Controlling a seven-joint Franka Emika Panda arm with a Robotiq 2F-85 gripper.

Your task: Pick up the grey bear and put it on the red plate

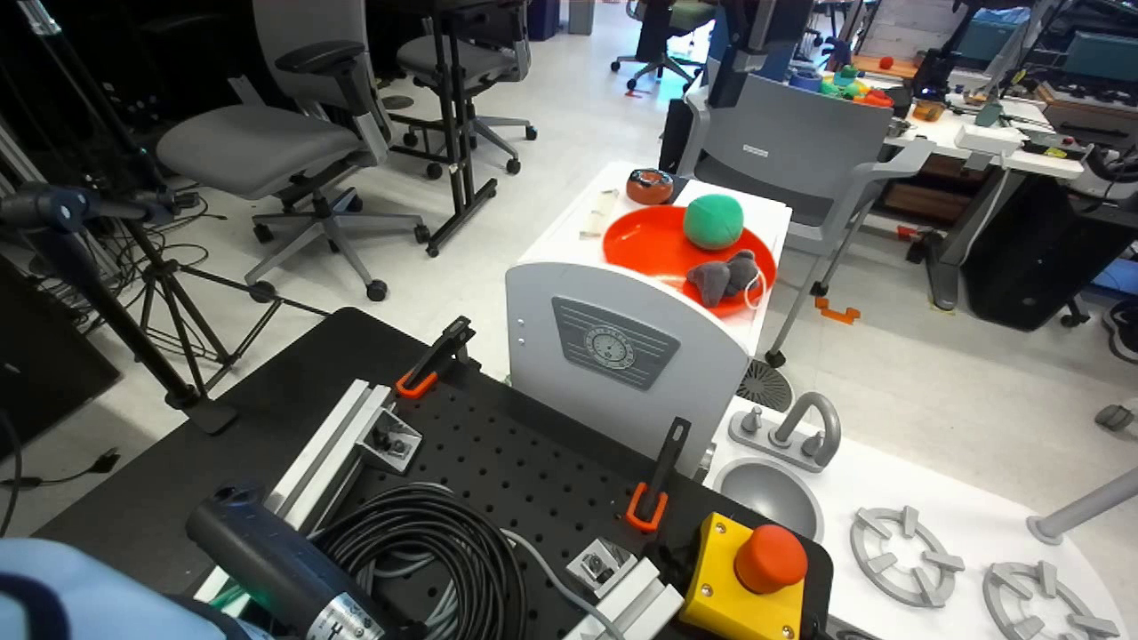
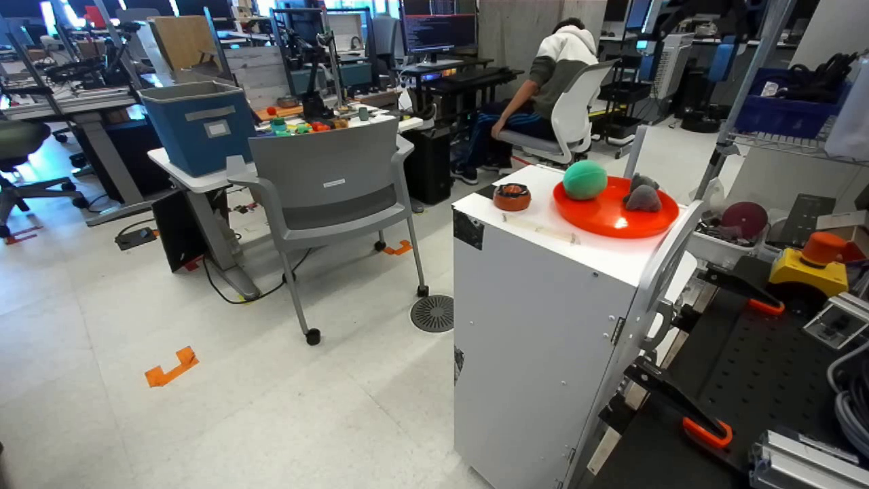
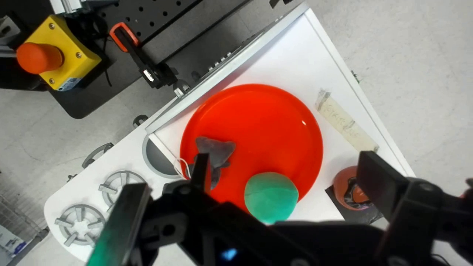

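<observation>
Green ball (image 3: 271,197) here, in from white cabinet (image 2: 543,339) edges | reddish-brown thing (image 2: 512,199) near one end | pale tape (image 3: 347,123) along side edge | yellow button box (image 3: 72,55) by black bench (image 1: 542,444) corner!

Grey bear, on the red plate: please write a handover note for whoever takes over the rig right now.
Gripper: open, fingers spread wide, holding nothing.
Red plate: on top of the white cabinet.
Grey bear: on the plate near its rim, beside the green ball; fingers off it in both exterior views.
Done: bear on plate, not gripped.
Left: probably only backing the gripper away.
</observation>
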